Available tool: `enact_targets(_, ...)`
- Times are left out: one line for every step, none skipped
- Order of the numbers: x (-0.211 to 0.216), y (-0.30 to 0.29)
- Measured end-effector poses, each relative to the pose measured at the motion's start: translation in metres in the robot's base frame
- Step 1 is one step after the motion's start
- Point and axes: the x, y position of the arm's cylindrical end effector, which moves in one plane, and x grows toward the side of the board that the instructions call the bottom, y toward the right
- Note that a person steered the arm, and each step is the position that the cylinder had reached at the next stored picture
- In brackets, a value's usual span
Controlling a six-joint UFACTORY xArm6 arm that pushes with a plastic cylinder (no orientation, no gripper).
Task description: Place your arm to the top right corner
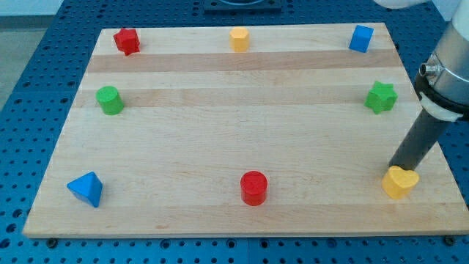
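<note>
My dark rod comes down from the view's right edge, and my tip [395, 168] rests on the wooden board [234, 125] near its bottom right corner. It touches or nearly touches the back of a yellow heart block [401, 182]. A green star block [381, 97] lies above my tip at the right side. A blue cube [360, 38] sits in the top right corner, far above my tip.
A red star block [127, 41] is at the top left, a yellow block [239, 38] at top centre, a green cylinder [110, 100] at the left, a blue triangular block [86, 189] at bottom left, a red cylinder [254, 188] at bottom centre.
</note>
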Motion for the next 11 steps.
enact_targets(0.000, 0.000)
enact_targets(-0.003, 0.000)
enact_targets(-0.029, 0.003)
enact_targets(-0.056, 0.017)
enact_targets(-0.077, 0.040)
enact_targets(-0.103, 0.063)
enact_targets(-0.142, 0.069)
enact_targets(-0.184, 0.069)
enact_targets(-0.229, 0.069)
enact_targets(-0.274, 0.069)
enact_targets(-0.315, 0.067)
